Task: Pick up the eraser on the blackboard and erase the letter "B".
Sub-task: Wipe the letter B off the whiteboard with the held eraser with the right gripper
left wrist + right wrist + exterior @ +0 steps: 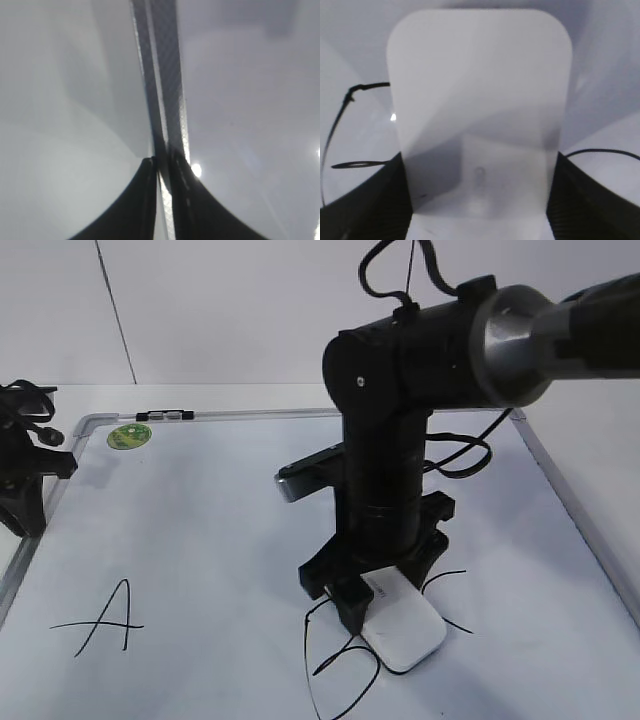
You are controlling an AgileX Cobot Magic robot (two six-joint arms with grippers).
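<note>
Even, diffuse room light fills the exterior view, bright across the blackboard point(200, 540), with only a soft shadow pooled beneath the right arm point(385, 460) near 5 o'clock. The arm's grey metal joint catches a dull sheen at 2 o'clock. The left wrist view is hazy and dim, its fingers point(145, 200) blurred dark at 6 o'clock, a small round glare spot just right of them. In the right wrist view the eraser point(480, 115) fills the frame out of focus, its lower half shaded, with soft shadow bands fanning over the surrounding surface.
</note>
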